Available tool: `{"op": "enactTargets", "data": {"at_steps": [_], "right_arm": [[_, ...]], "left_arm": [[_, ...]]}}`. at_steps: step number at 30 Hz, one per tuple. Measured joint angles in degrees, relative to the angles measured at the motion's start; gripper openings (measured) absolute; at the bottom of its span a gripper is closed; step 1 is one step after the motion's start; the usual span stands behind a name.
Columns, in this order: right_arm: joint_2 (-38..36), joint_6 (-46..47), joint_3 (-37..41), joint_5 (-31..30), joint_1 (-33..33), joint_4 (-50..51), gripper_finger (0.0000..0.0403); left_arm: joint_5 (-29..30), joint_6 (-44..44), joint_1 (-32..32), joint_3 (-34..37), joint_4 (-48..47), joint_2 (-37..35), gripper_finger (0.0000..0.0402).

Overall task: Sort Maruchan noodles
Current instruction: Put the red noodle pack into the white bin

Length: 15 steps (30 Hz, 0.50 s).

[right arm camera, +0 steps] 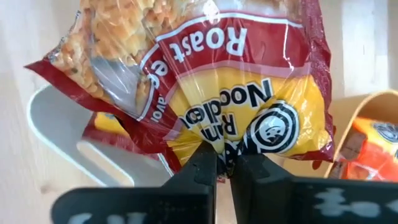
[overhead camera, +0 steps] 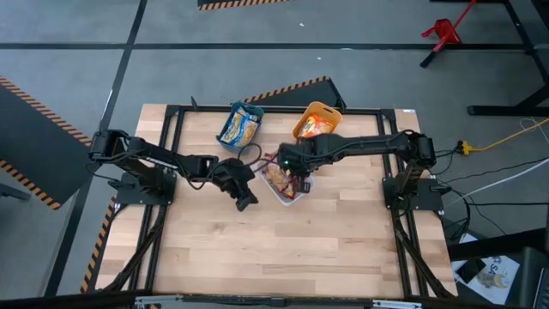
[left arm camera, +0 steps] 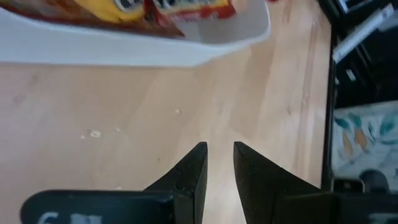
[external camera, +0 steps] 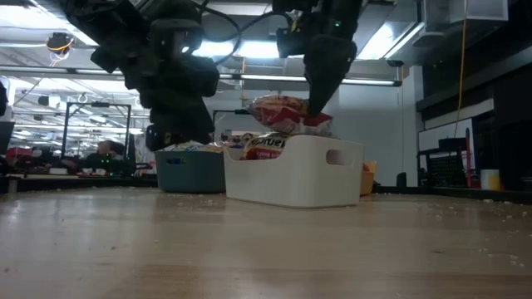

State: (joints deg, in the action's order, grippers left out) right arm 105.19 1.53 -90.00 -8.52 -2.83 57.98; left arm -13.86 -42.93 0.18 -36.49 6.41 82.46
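Observation:
A dark red Maruchan noodle packet [right arm camera: 217, 81] hangs over the white bin [external camera: 316, 174], with my right gripper [right arm camera: 224, 163] shut on it. More dark red packets [external camera: 266, 144] lie in that bin. The teal bin [overhead camera: 240, 125] holds blue packets and the orange bin [overhead camera: 317, 120] holds orange ones. My left gripper [overhead camera: 245, 201] hovers over bare wood just left of the white bin [left arm camera: 124, 53]. Its fingers [left arm camera: 219, 152] stand a little apart, open, with nothing between them. My right gripper pinches the dark red packet's end edge [right arm camera: 229, 148], beside the round logo, between its two fingers. The fingers come from above, pointing steeply down. The packet [external camera: 283, 112] stretches out sideways from the fingers just above the bin's rim. Whether it touches the packets below, I cannot tell.
The three bins stand close together at the table's far middle. Wide bare wood [overhead camera: 283, 257] lies toward the near edge. Small crumbs dot the tabletop [external camera: 249, 216].

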Motion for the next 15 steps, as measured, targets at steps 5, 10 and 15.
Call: {"op": "enactTargets", "data": {"at_steps": [5, 10, 15], "right_arm": [[0.00, -3.49, 0.00, 2.09, 0.15, 0.64, 0.0023], [0.00, -3.37, 0.00, -0.20, 0.17, 0.85, 0.0087], [-0.07, -0.94, -0.01, -1.47, 0.17, 0.74, 0.0161]], "left_arm": [[-1.85, 0.06, 0.01, 0.00, -0.81, 0.00, 0.0073], [-2.19, 0.07, 0.01, 0.02, -0.80, 0.00, 0.0073], [-2.20, 0.08, 0.01, 0.04, -0.80, 0.02, 0.0073]]}}
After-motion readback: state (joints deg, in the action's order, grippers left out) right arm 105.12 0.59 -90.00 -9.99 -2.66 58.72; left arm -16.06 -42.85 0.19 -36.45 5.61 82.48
